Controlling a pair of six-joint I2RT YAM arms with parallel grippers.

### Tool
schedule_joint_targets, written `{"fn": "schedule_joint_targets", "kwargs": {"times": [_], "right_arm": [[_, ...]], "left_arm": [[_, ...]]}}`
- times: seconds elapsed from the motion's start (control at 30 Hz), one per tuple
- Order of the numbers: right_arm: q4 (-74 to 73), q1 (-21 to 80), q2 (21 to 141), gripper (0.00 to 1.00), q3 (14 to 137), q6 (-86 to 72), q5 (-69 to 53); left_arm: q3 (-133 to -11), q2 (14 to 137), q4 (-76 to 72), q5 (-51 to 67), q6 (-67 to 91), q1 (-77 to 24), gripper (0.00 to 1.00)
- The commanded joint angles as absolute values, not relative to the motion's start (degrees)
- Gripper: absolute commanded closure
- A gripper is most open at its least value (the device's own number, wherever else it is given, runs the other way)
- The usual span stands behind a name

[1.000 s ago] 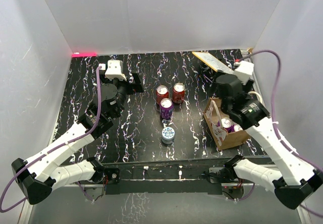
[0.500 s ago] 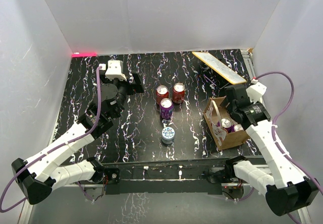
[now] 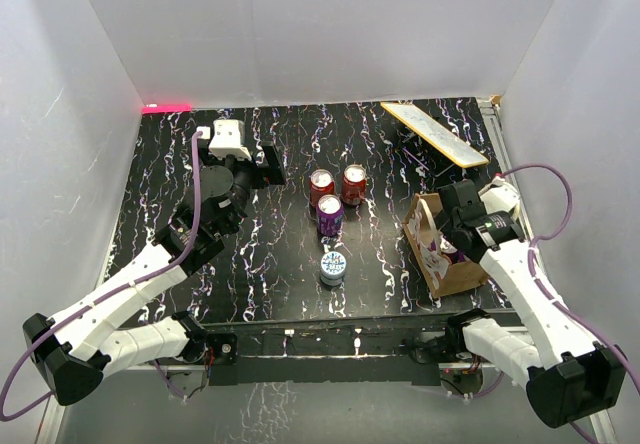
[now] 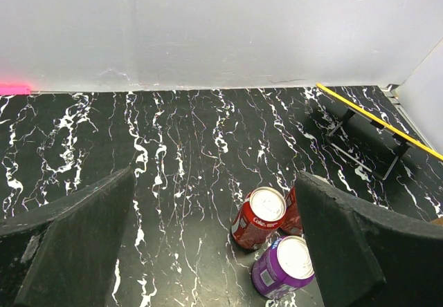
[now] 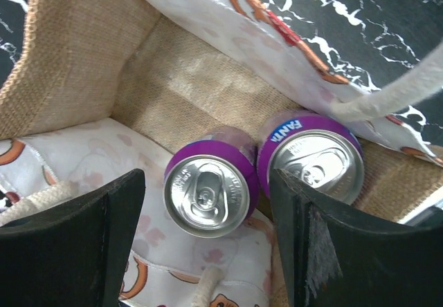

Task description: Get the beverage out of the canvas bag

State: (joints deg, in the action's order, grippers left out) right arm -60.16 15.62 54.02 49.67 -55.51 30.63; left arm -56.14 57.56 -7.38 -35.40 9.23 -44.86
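The canvas bag (image 3: 430, 256) stands at the right of the table, tan with cream handles. In the right wrist view its burlap wall (image 5: 83, 44) surrounds two upright purple beverage cans: one (image 5: 206, 195) lies between my fingers, the other (image 5: 320, 163) sits beside it, partly under the right finger (image 5: 325, 245). My right gripper (image 3: 458, 232) hangs over the bag mouth. It is open, with a gap showing on the left of the can (image 5: 206, 203). My left gripper (image 3: 268, 164) is open over bare table at the back left, holding nothing (image 4: 214, 217).
Two red cans (image 3: 320, 184) (image 3: 354, 182), a purple can (image 3: 329, 214) and a blue-white can (image 3: 333, 266) stand mid-table. A yellow-edged board on a stand (image 3: 434, 134) leans at the back right. The left wrist view shows a red can (image 4: 257, 217) and a purple can (image 4: 282, 267).
My right arm has swung back and come down over the bag mouth, and its jaws have narrowed around one purple can. The left arm has not moved.
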Motion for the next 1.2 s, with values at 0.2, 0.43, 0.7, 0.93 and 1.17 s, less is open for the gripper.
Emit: {"fn": "schedule_joint_targets", "kwargs": {"times": [0.2,0.43,0.7,0.93,1.17], "right_arm": [[-53.2,15.3,57.8,0.25,48.9,-50.0,29.0],[-53.2,15.4,58.3,0.26,48.0,-49.9,24.6],[-51.4,15.4,56.8,0.30,46.4,-48.7,19.4],[-50.0,15.4,59.9,0.31,44.8,-48.7,17.7],[-48.4,15.3,61.8,0.31,43.6,-49.2,20.9]], "left_arm": [[-57.4,57.9,-7.9,-35.5,9.6,-45.1,0.03],[-57.5,57.9,-7.9,-35.7,9.5,-45.1,0.03],[-57.6,57.8,-7.7,-35.2,9.6,-45.1,0.03],[-57.6,57.5,-7.8,-35.7,9.4,-45.1,0.03],[-57.5,57.5,-7.9,-35.8,9.3,-45.1,0.03]]}}
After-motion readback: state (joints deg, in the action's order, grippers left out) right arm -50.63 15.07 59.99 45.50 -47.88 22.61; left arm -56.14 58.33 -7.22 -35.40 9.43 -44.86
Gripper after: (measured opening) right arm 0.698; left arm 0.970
